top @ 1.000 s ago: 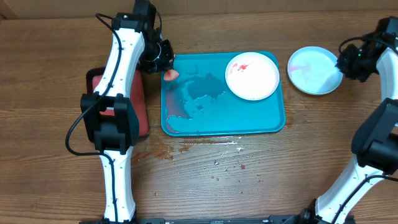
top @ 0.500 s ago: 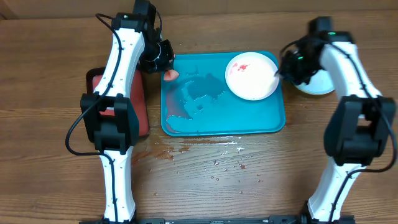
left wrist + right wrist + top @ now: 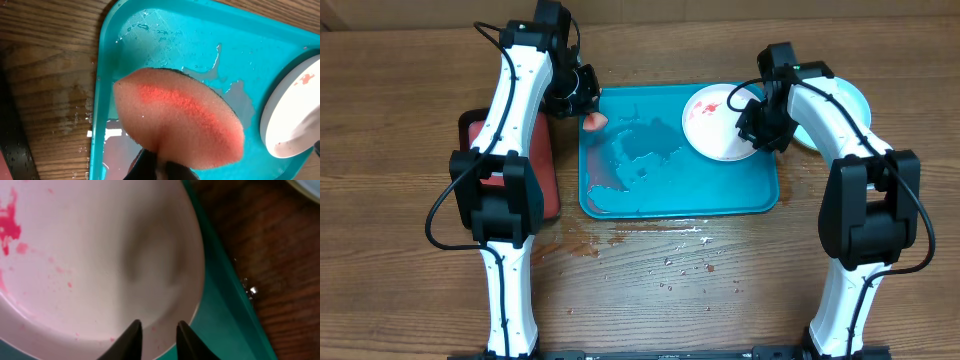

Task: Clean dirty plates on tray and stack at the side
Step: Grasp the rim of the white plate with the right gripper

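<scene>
Left arm reaches across the far-left corner of the tray (image 3: 670, 195). The left claw (image 3: 161, 167) is pinched on a pink sponge (image 3: 180, 120) held just above the wet tray floor.

Right arm is bent inward from the right. The right claw (image 3: 157, 339) points down at the right rim of the white plate (image 3: 713, 128), its fingers narrowly parted with nothing visibly held.

The white plate, smeared red, lies in the tray's far-right corner. The mint-blue plate (image 3: 853, 100) lies on the worktop (image 3: 720, 290) just right of the tray, partly hidden by the arm.
</scene>
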